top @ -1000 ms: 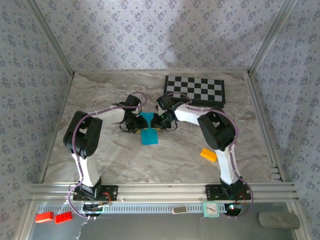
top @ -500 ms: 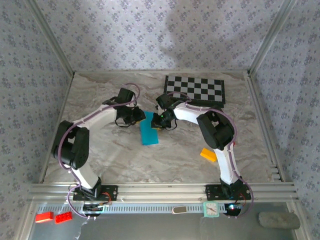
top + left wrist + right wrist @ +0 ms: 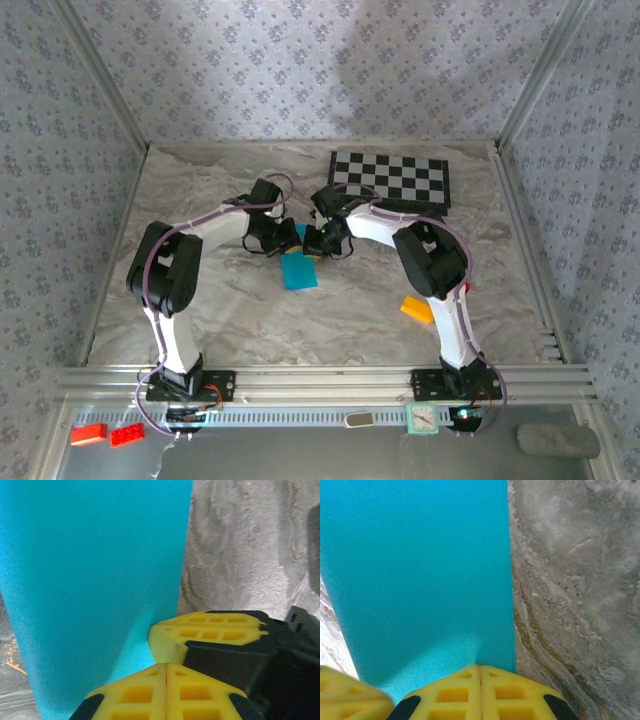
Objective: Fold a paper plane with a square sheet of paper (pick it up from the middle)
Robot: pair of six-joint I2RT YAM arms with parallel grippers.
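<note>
On a marbled grey worktop (image 3: 220, 300), the left end effector (image 3: 166, 666) reaches in from the left. Its yellow fingers are pressed together around the middle of a bright cyan-blue sheet of paper (image 3: 298, 271), folded to a narrow strip and lying mid-worktop. Just beside it, the right end effector (image 3: 480, 667) pinches the same sheet. Farther right sit a black-and-white chessboard (image 3: 392, 181) at the back and a small yellow-orange block (image 3: 417, 309) nearer.

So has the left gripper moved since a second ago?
Yes. The left gripper has shifted right, closer to the chessboard, and its fingers are shut on the square sheet of paper.
</note>
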